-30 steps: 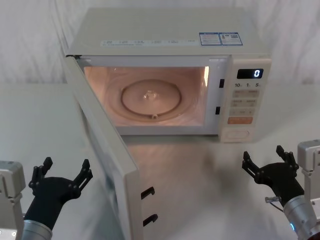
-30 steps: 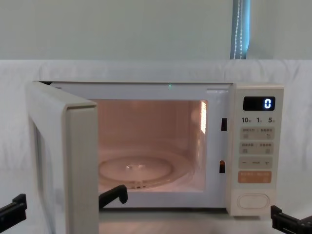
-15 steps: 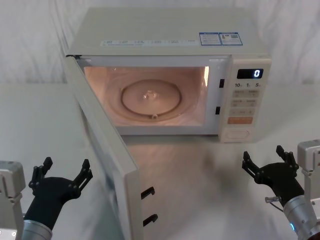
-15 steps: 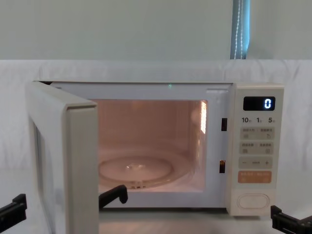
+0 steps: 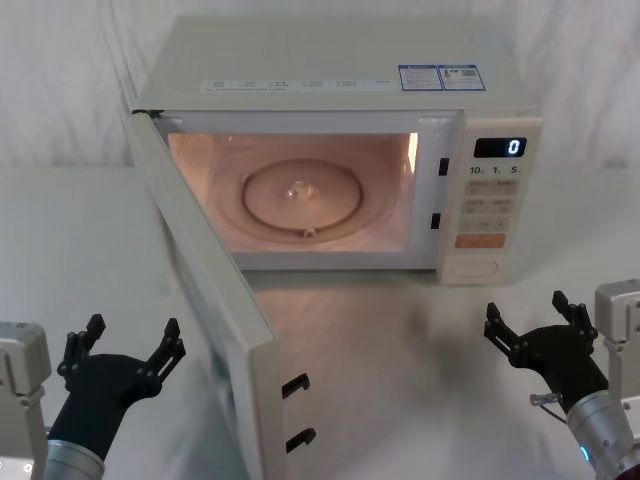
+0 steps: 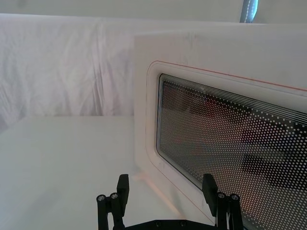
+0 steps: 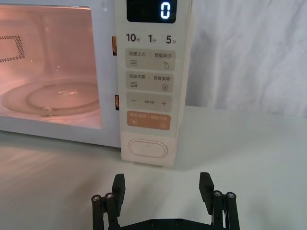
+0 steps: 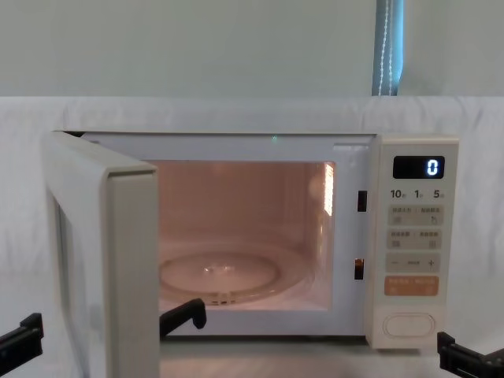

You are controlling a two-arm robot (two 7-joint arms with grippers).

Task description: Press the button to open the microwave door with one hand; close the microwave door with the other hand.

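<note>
Head view: the microwave door (image 5: 215, 330) stands swung wide open on its left hinge, its free edge reaching toward the near side of the white surface (image 5: 400, 340), with two dark latch hooks (image 5: 295, 385) projecting from that edge. The lit cavity (image 5: 300, 195) is exposed, showing a round glass turntable (image 5: 300, 200) on its floor. To the right of the cavity sits the narrow control panel (image 5: 490, 200), with a display (image 5: 500, 147) reading 0 at its top and the button (image 5: 475, 268), a wide cream pill shape, at its bottom, just below an orange key (image 5: 480, 240).

The left end effector (image 5: 122, 352) hovers at the near left, just beside the outer face of the door, its two black fingers spread apart and holding nothing; in the left wrist view the door's dark perforated window (image 6: 230, 143) lies close ahead of the fingertips (image 6: 123, 183). The right end effector (image 5: 537, 322) hovers at the near right, in front of the control panel and apart from it, fingers likewise spread and empty; in the right wrist view the button (image 7: 147, 149) lies straight ahead between them.
</note>
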